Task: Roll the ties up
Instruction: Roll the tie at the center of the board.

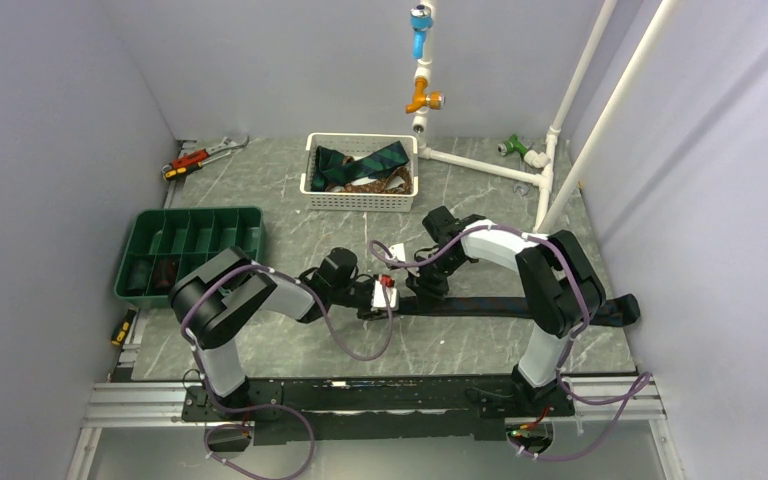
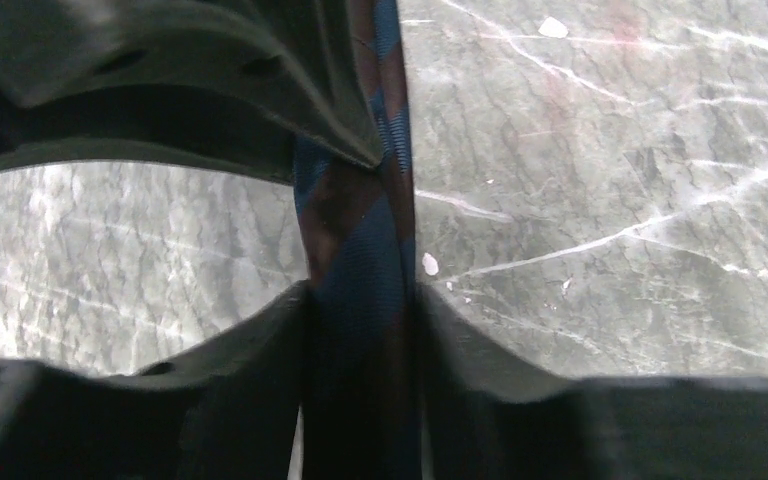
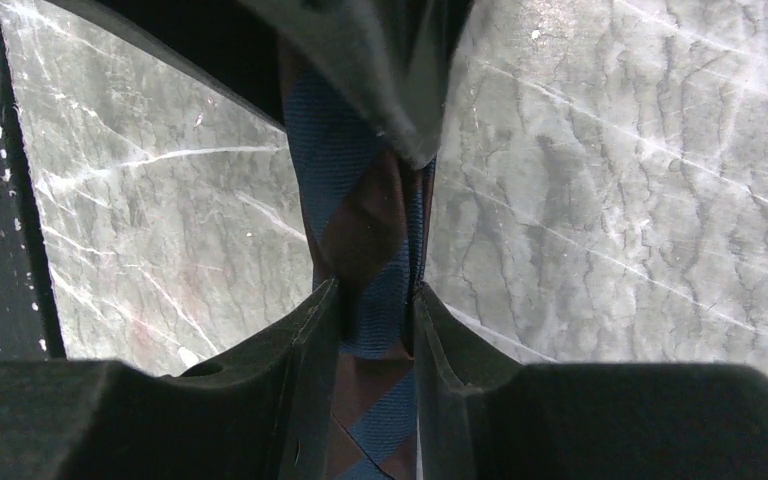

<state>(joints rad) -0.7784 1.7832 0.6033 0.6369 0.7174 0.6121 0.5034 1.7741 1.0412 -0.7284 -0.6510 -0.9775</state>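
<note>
A blue and brown striped tie (image 1: 520,306) lies stretched along the near part of the table, its wide end at the right. Its left end is between the fingers of both grippers. In the left wrist view, my left gripper (image 2: 360,295) is partly open around the tie (image 2: 360,240), with the fabric filling the gap between its fingers (image 2: 260,350). Just to its right, my right gripper (image 3: 375,290) is closing on the same tie (image 3: 355,200). The two grippers (image 1: 375,298) (image 1: 422,285) face each other closely. More ties (image 1: 365,165) lie heaped in the white basket.
The white basket (image 1: 360,202) stands at the back centre. A green compartment tray (image 1: 200,222) sits at the left with small dark items inside. A wrench and red-handled tools (image 1: 200,155) lie at the back left. White pipes (image 1: 480,165) cross the back right.
</note>
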